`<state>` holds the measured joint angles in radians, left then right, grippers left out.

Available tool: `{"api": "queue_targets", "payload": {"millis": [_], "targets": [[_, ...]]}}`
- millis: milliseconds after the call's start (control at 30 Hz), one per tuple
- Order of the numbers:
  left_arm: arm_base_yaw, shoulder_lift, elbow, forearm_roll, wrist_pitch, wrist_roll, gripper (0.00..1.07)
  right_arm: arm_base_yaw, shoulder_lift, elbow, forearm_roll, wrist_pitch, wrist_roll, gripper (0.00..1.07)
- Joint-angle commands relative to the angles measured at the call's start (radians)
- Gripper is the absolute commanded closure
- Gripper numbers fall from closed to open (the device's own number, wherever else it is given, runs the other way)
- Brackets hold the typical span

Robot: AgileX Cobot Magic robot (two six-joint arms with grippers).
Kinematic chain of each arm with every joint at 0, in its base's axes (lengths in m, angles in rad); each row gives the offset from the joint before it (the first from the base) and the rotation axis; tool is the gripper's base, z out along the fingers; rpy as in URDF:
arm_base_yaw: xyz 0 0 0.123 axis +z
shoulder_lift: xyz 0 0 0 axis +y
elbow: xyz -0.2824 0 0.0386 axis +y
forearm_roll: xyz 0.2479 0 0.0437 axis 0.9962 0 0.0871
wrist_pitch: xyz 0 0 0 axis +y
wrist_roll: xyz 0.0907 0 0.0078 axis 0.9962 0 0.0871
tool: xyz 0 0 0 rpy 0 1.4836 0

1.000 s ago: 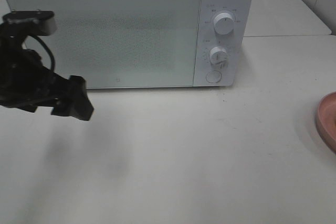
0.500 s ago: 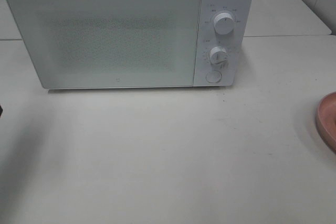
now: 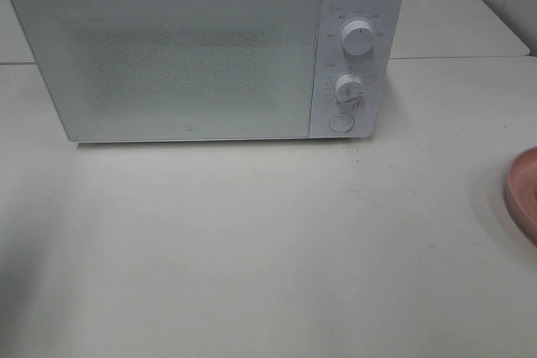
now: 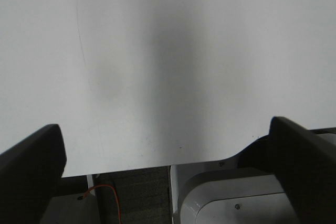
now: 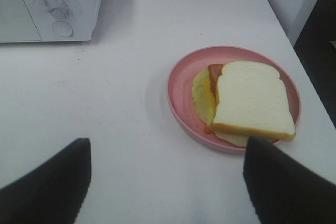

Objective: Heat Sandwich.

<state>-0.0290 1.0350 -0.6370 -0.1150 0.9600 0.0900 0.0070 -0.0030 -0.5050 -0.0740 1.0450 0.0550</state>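
A: So, where is the sandwich (image 5: pixel 251 106)?

B: On the pink plate (image 5: pixel 181 80), near the tabletop's (image 3: pixel 277 241) right edge, well apart from the microwave (image 3: pixel 201 48). It lies flat, and its top slice is off-centre on the plate, shifted away from the microwave. Pale filling sticks out from under it on the microwave side.

A: Which way does it run?

B: Its long axis runs roughly from the plate's far rim to its near rim, slightly skewed, with the rounded crust end on the far side.

A: And the claws?

B: The right claw (image 5: pixel 165 182) hangs over the tabletop just short of the plate, its fingers spread wide with nothing between them. The left claw (image 4: pixel 168 171) is fully spread and empty too, over bare tabletop at an edge.

A: Room to move?

B: Plenty. The tabletop in front of the microwave's shut door is bare, and only the plate's rim shows at the right edge in the high view.
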Motion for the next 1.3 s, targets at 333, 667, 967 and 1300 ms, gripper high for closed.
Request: {"api": "queue_targets", "payload": {"millis": [333,667,967,1300], "targets": [[0.004,-0.279,0.127,0.004,0.056,-0.028,0.05,-0.007,-0.028,0.001,0.003,-0.006,-0.007,0.31],[0.004,-0.55,0.142,0.018,0.07,-0.032,0.05,-0.007,-0.028,0.001,0.003,-0.006,-0.007,0.31],[0.004,-0.855,0.142,0.018,0.069,-0.03,0.05,-0.007,-0.028,0.001,0.003,-0.006,-0.007,0.31],[0.004,-1.068,0.139,0.018,0.074,-0.029,0.05,-0.007,-0.028,0.001,0.003,-0.006,-0.007,0.31]]}}
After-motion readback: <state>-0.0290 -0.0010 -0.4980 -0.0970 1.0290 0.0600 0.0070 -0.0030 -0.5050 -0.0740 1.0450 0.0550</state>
